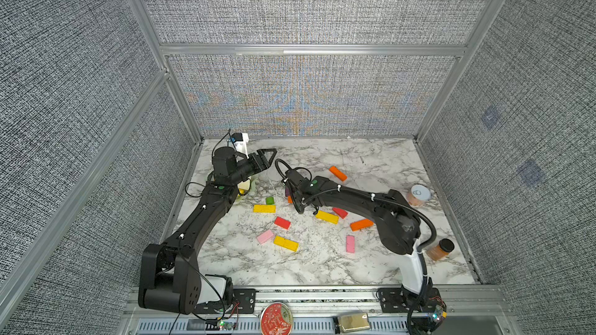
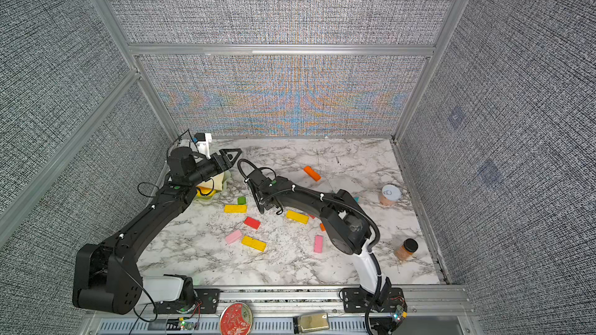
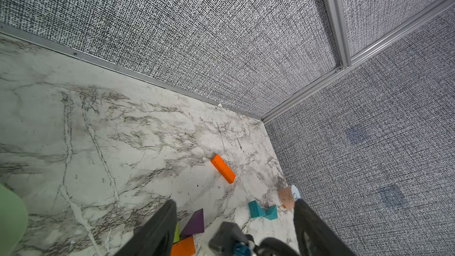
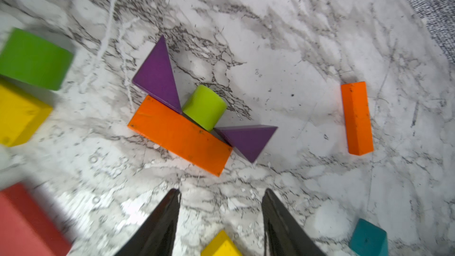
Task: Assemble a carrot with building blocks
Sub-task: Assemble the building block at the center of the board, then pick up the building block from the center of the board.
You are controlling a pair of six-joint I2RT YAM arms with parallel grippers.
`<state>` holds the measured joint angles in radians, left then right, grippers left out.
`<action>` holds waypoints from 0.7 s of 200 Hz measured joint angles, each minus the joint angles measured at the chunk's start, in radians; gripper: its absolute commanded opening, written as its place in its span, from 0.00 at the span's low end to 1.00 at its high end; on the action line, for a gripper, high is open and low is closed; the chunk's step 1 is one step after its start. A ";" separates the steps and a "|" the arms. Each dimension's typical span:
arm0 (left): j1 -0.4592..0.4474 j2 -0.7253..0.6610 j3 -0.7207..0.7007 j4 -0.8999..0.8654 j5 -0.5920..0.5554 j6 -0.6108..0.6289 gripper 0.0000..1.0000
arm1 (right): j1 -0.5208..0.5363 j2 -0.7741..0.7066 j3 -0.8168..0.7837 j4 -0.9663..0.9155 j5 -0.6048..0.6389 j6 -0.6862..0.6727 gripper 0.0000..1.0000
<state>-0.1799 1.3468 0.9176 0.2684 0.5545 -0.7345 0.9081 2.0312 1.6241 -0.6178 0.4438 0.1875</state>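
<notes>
1. Left tool (image 3: 235, 202): jaws spread wide, nothing between them. It is held up off the bench (image 3: 98, 144) at the far left, with its wrist above the pale green plate (image 1: 254, 185).
2. Right tool (image 4: 221, 194): jaws parted and empty, pointing down at the bench just short of the block cluster.
3. Cluster, right wrist view: the orange bar (image 4: 179, 135) lies flat, and the lime stub (image 4: 204, 107) touches the middle of its long edge.
4. One purple triangle (image 4: 158, 75) sits against stub and bar on one side. The other purple triangle (image 4: 248, 141) meets the bar's end corner on the opposite side.
5. In both top views the cluster is mostly hidden under the right wrist.
6. Second orange bar (image 1: 337, 173): alone toward the back, well apart from the cluster.
7. Dark green stub (image 1: 270, 200): just beside a yellow bar (image 1: 264, 208), left of the cluster.
8. Mid-bench scatter: red bar (image 1: 282, 223), pink bar (image 1: 265, 236) and second yellow bar (image 1: 286, 243) lie near one another. The second pink bar (image 1: 350, 243) lies apart, to their right.
9. Partly covered by the right forearm: third yellow bar (image 1: 326, 216), second red bar (image 1: 340, 212), third orange bar (image 1: 361, 224).
10. Two teal triangles (image 3: 256, 209) touch each other, near a peach tub (image 3: 286, 197) with a white lid.
11. Amber jar (image 1: 440, 249): upright at the right edge, black lid on.
</notes>
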 measured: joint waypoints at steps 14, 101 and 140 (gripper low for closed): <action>0.000 0.000 -0.002 0.008 0.007 -0.006 0.76 | -0.012 -0.075 -0.045 -0.011 -0.003 0.031 0.57; -0.002 0.020 -0.023 0.069 0.058 -0.066 0.76 | -0.261 -0.493 -0.520 -0.145 -0.003 0.399 0.71; -0.015 0.024 -0.032 0.090 0.076 -0.102 0.76 | -0.333 -0.502 -0.604 -0.135 -0.044 0.494 0.75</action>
<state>-0.1951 1.3705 0.8852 0.3588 0.6308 -0.8364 0.5747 1.5295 1.0199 -0.7532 0.3996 0.6819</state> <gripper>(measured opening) 0.761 0.750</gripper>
